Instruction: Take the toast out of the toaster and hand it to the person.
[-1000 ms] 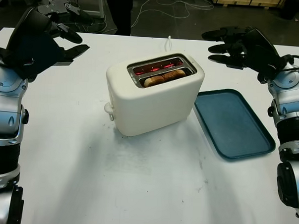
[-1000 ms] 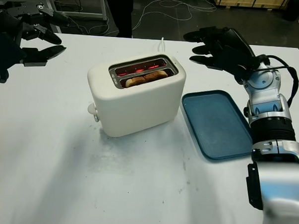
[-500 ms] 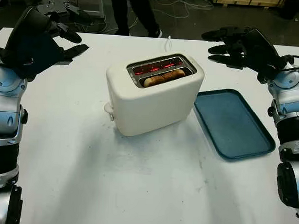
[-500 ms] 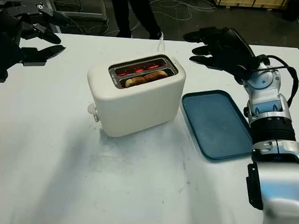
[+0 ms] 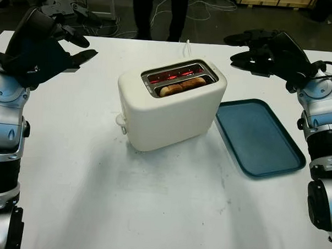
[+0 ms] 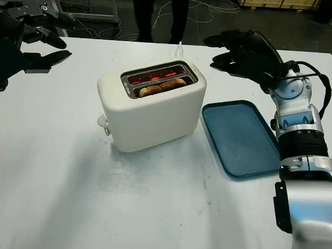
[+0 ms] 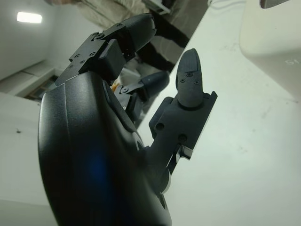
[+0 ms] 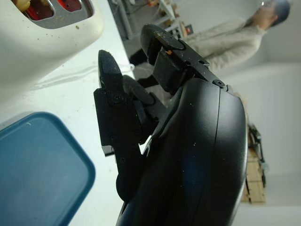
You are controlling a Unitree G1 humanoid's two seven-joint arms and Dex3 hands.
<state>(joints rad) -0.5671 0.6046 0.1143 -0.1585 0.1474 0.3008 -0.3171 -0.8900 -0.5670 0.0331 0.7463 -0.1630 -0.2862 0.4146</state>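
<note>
Toast [image 5: 182,85] sitting low in the front slot of the cream toaster [image 5: 169,105] mid-bench, coils glowing red, blue tray [image 5: 259,137] just beside it toward the right edge. Left hand [image 5: 59,40] open up near the far left corner, right hand [image 5: 252,51] open near the far right corner, both holding nothing. Person's legs [image 5: 160,14] just past the far edge, upper body cut off.

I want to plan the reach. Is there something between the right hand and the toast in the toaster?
Nothing visible stands in the way. The right hand, open, hangs above the table beyond the blue tray, apart from the toaster. The toast sits low in the near slot, open from above. The left hand is open, far to the other side.
</note>
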